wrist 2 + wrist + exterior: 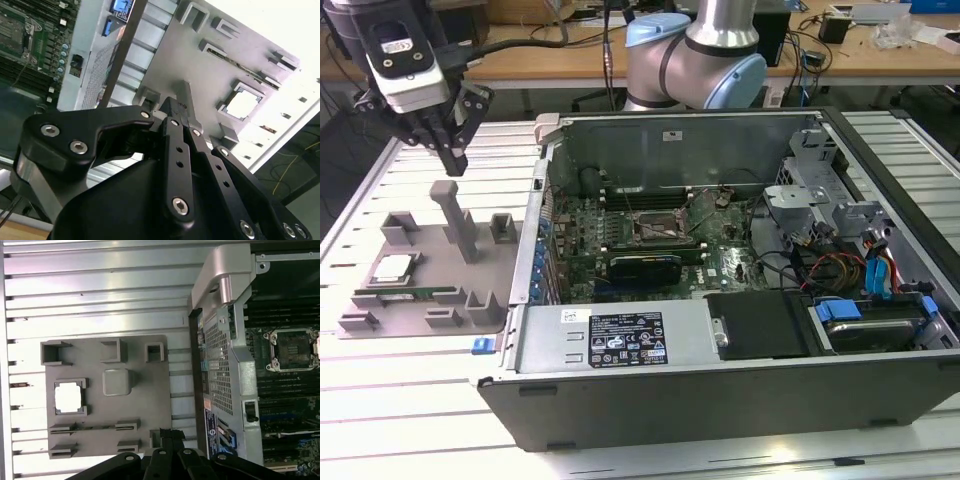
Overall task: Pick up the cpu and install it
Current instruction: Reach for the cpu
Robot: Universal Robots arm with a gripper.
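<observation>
The small square silver-topped cpu lies pocketed in the grey plastic holder (presumably to keep it square for grasping) on the exterior view's left. The black jaws hang above the holder, pinched together, empty.

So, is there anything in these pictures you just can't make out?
- The cpu: glare whitens its top in both wrist views, so no markings or corner notch can be read.
- The socket: too small in the exterior view to see its pins.
- The grey tray: in the second wrist view the hand covers part of it.
</observation>
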